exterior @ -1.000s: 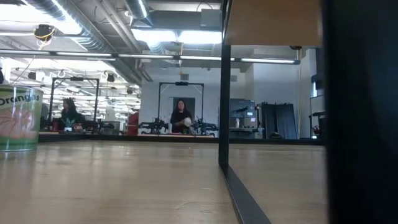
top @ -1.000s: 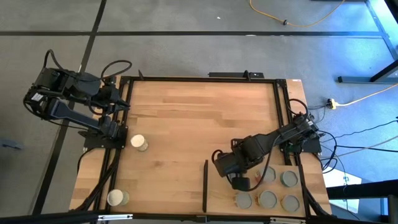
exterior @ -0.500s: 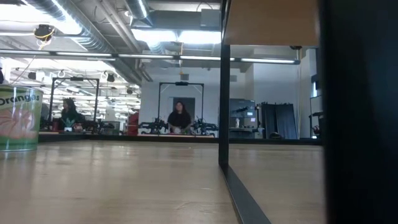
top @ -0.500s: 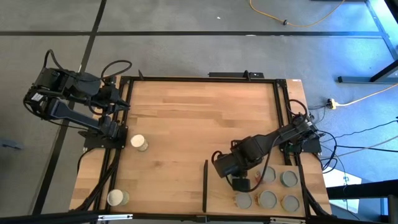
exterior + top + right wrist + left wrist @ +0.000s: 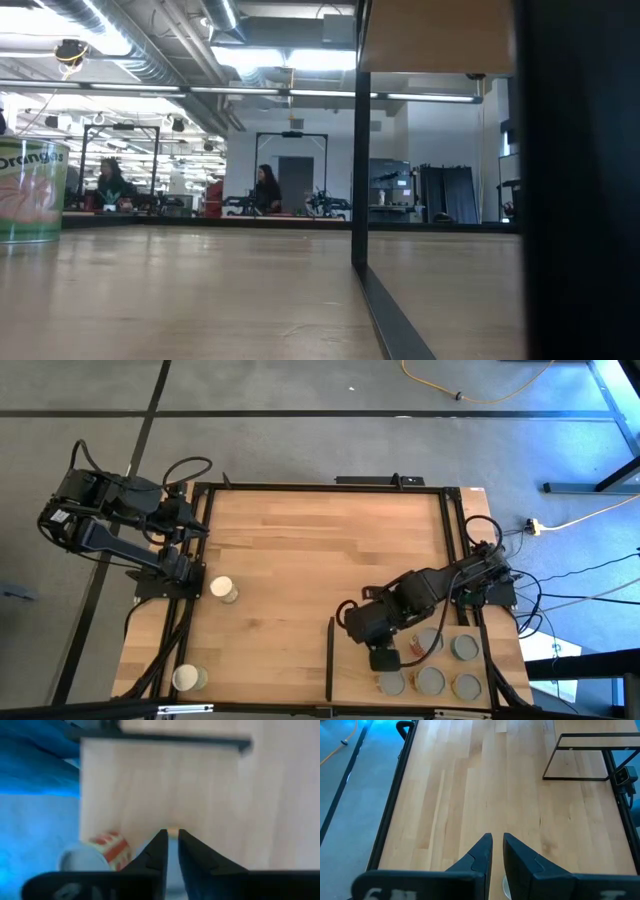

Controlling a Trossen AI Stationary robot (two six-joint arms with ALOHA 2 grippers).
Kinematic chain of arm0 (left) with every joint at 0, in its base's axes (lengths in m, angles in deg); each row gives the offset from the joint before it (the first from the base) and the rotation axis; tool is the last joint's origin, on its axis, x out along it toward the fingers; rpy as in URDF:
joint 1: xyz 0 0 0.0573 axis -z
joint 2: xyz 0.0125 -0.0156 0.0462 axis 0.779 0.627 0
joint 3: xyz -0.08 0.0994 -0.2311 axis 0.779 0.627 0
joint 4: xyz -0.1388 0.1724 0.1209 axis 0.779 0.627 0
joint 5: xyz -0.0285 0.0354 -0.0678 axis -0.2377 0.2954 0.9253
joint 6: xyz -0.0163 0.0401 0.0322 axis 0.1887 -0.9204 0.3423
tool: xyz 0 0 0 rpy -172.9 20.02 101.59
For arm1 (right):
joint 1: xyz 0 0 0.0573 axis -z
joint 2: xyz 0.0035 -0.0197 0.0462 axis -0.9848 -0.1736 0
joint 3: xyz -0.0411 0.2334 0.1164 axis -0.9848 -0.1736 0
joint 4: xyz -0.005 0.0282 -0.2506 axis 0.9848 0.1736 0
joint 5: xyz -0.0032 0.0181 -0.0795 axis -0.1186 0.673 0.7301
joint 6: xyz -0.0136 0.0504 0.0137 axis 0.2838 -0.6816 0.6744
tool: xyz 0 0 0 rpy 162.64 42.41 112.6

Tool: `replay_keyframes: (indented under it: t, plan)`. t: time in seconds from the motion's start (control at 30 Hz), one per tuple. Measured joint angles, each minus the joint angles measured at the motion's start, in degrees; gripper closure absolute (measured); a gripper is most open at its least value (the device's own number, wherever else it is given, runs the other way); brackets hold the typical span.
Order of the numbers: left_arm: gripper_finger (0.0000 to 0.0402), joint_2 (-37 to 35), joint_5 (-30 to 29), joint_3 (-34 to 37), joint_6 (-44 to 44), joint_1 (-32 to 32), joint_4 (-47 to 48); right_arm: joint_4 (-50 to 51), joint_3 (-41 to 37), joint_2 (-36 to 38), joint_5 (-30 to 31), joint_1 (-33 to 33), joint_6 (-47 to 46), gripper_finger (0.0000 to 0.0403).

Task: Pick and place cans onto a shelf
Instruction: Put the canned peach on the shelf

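Placement step, cans on shelf.
Right gripper fingers near-closed, empty; left gripper same; next: fetch can.

- two dark, matte arms, left arm and right arm, jointed in blocky segments
- black cables looped at both bases
- tapered black fingers

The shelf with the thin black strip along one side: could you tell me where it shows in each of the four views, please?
High view: the shelf lies at the table's lower right, under the right gripper.
Low view: its wooden panel fills the upper right, black strip upright at centre.
Left wrist view: a thin black frame far off, possibly the shelf.
Right wrist view: pale panel ahead.
Shared landmark: the black strip.
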Motion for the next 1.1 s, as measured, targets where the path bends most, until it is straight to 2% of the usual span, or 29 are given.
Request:
replay_keyframes:
  t: [0.1,0.43,1.1]
  plan:
    - [0.0364,0.0,0.0,0.0,0.0,0.0,0.0,-4.9,0.0,-0.3,-1.5,0.0,3.2,0.0394]
    - [0.0364,0.0,0.0,0.0,0.0,0.0,0.0,-5.5,0.0,-5.0,-1.4,0.1,7.2,0.0399]
    - [0.0364,0.0,0.0,0.0,-2.0,0.0,0.0,4.8,0.0,-6.1,-2.0,0.5,-1.9,0.0401]
